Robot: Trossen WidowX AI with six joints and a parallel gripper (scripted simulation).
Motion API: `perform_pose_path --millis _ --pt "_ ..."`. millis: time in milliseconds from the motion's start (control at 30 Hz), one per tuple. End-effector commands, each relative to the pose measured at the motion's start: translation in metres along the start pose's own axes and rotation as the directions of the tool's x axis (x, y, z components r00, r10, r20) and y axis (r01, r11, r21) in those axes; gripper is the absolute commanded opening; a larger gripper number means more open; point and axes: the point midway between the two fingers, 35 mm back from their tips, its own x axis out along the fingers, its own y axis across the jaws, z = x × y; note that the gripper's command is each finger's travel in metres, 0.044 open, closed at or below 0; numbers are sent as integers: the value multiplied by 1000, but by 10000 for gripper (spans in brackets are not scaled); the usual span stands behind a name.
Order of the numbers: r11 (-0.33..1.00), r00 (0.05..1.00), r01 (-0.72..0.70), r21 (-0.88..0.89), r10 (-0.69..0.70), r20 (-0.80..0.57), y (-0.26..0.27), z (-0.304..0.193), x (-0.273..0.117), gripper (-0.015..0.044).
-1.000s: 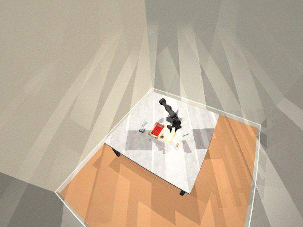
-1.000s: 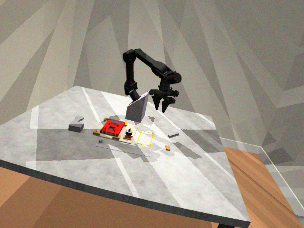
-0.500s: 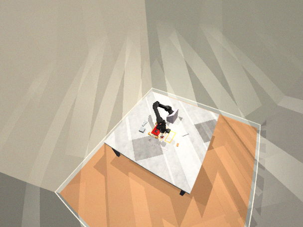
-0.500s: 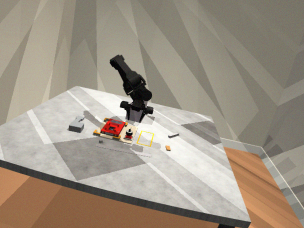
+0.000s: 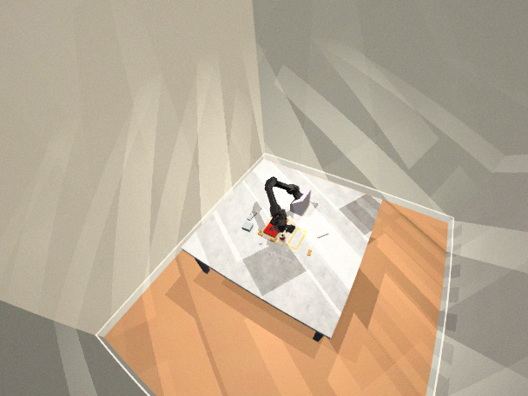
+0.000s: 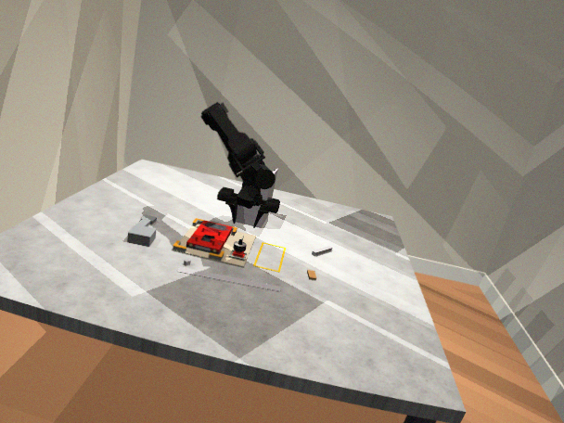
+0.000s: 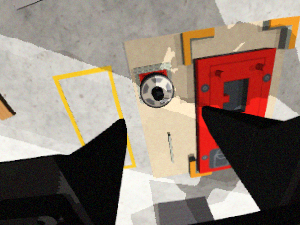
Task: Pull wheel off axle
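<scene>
Fingers of the black gripper (image 6: 248, 217) stand apart with nothing between them, hanging above the worktop (image 6: 260, 334) and touching nothing. In the wrist view the two dark fingertips frame a beige board (image 7: 163, 148) lying flat below. The wheel (image 7: 157, 91), grey with a dark hub, sits on the upright axle on that board, seen from straight above, ahead of the gap between the fingers. In the exterior view the wheel (image 6: 239, 247) stands on a small red base at the board's corner nearest the marked area. The marked area (image 6: 269, 256), a yellow outlined rectangle, lies flat on the worktop just beside the board, on the side toward the worktop's right edge. A red block (image 6: 210, 235) covers most of the board's other half, with orange corner brackets (image 6: 179, 245) around it. The arm (image 6: 237, 144) slopes down from above, toward the far edge of the worktop. Well apart, toward the left edge, rests a grey block (image 6: 142, 234). Toward the right edge lie a dark bar (image 6: 322, 251) and a small orange piece (image 6: 312, 275). A thin dark line (image 6: 232, 280) lies nearer the front edge.
</scene>
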Motion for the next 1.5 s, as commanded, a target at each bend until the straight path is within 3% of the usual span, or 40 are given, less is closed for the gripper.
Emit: perform_pose_path --millis 0,433,800,900,1233,1433,1467 --pt "1000 1000 1 -2 -1 -2 -4 3 0 300" --pt "1000 1000 4 -2 -4 -2 -2 2 74 300" --pt "1000 1000 4 -2 -4 -2 -2 2 76 300" --pt "1000 1000 -1 6 1 2 -1 4 72 221" --pt "1000 1000 -1 6 1 2 -1 4 72 155" --pt "1000 1000 -1 5 1 2 -1 4 71 0" --pt "1000 1000 -1 5 1 2 -1 4 71 0"
